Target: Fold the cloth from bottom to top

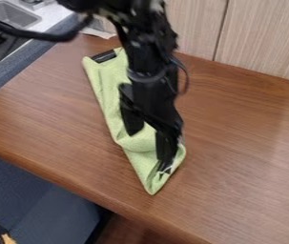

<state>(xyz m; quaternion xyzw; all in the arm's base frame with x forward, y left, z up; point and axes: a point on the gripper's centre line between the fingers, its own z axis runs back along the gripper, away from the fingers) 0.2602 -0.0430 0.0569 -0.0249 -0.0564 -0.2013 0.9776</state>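
The black gripper [149,150] hangs down over the lower half of the green cloth [137,155], its two fingers spread apart with cloth visible between them. One fingertip is low over the cloth near its bottom corner; whether it touches is unclear. The cloth lies on the wooden table as a long, narrow, slanting strip, from the upper left to a point at the bottom centre. A raised crease crosses it beside the gripper. At its top end is a black patch [104,56]. The arm hides much of the cloth's right side.
Wooden tabletop [248,157] stretches to both sides of the cloth, with its front edge running diagonally below. Pale wood panels [261,38] stand along the back. A toy sink [11,14] is at the upper left, and a black cable loops near the arm.
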